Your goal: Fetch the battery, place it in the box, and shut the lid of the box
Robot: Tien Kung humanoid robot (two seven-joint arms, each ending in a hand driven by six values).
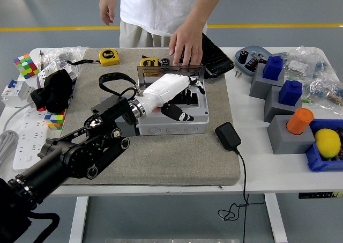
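A grey box (177, 126) stands on the grey mat (177, 157), its dark see-through lid (161, 71) upright at the back. My left hand (172, 93), white with a black arm, reaches into the box from the lower left with its fingers curled down. The orange battery (159, 108) shows only as a sliver under the palm and lies loose there. A person at the far side rests a hand (185, 45) on the lid's top edge. My right arm is out of sight.
A black charger (227, 135) with its cable lies right of the box. A black device (214, 54) and a yellow tape measure (109, 56) lie behind it. Grey blocks (286, 133) and a blue bin (321, 160) stand right. A black cloth (53, 90) and a power strip (27, 141) sit left.
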